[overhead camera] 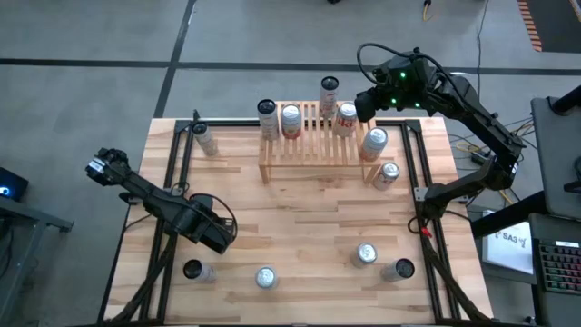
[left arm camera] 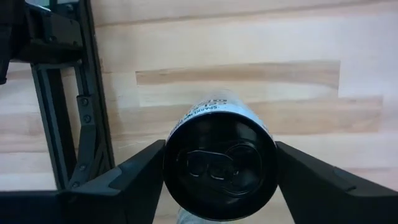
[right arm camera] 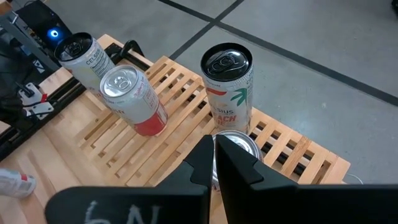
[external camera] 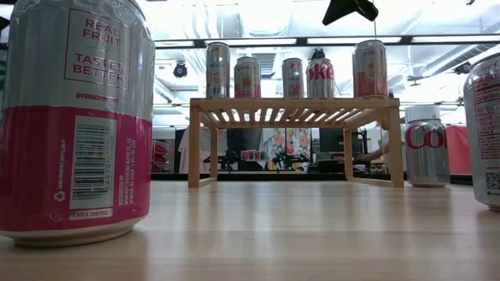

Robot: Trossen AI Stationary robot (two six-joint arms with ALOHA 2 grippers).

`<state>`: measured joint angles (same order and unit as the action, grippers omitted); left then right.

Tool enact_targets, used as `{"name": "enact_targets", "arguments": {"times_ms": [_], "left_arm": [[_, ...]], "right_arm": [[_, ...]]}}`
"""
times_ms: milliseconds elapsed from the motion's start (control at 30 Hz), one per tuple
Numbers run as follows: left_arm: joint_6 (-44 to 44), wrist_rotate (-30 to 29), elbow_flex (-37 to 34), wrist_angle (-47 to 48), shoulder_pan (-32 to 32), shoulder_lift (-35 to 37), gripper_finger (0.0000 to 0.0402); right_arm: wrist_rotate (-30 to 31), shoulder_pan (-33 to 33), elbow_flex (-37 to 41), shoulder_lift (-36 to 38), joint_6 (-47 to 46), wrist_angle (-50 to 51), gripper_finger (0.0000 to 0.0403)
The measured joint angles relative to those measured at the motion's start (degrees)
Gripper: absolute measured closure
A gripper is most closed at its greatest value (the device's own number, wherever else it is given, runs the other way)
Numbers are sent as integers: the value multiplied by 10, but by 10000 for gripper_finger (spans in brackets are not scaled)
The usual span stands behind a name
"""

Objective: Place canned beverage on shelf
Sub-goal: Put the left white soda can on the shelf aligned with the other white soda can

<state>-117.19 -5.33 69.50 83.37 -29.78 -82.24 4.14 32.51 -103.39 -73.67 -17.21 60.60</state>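
Broadly, the wooden table carries the shelf at its far middle, with loose cans scattered to its sides and along the near edge. Five cans stand on the slats, probably kept toward the ends so the middle stays free for more. The right gripper hangs over the shelf's right end, fingers pressed together and holding nothing, directly above a silver-topped can on the slats; it looks about to open, perhaps to take that can. The left gripper sits low over the near left of the table, fingers spread wide on either side of a dark-topped can, a stance that suits taking it next; whether the pads touch it I cannot tell. In the right wrist view the fingers cover most of the silver-topped can. In the low view a big pink can blocks the left side, and the right gripper is cut off at the top edge.
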Motion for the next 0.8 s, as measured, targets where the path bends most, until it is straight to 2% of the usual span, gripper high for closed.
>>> {"name": "enact_targets", "arguments": {"times_ms": [167,300,400,567,700,800], "left_arm": [[-5,-12,-18,-5,0,-3,83],[0,-11,-44,-38,0,-2,72],[12,-11,-48,-59,0,-1,90],[12,-12,-45,-63,0,-1,162],[16,-15,-23,-57,6,9,165],[31,-40,7,-42,17,19,165]], "right_arm": [[0,0,0,0,2,0,392],[1,0,0,0,3,0,392],[4,0,0,0,4,0,392],[4,0,0,0,4,0,392],[4,0,0,0,20,-1,392],[-5,-4,0,-1,43,-3,392]]}}
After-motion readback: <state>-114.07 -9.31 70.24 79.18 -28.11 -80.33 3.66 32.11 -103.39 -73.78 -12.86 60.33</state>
